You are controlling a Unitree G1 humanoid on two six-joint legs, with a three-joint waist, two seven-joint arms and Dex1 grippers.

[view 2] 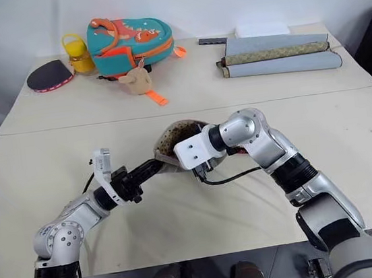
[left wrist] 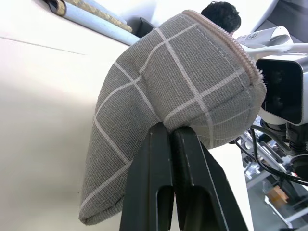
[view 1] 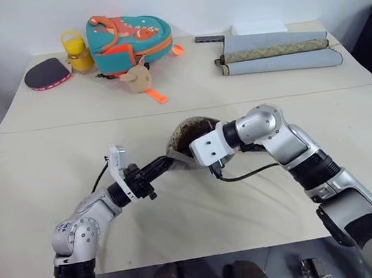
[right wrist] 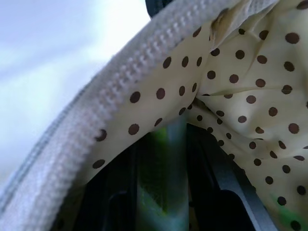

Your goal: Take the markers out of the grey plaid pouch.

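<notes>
While the left gripper point(left wrist: 171, 144) pinches the grey plaid pouch point(left wrist: 178, 96) aloft, the right gripper point(right wrist: 166, 159) clamps a green marker point(right wrist: 161, 144) inside.

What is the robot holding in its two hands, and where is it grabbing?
The left gripper pinches the outer fabric of the grey plaid fabric pouch. The right gripper, inside the pouch's dotted lining, is closed on a slim bright green marker, along its shaft.
</notes>
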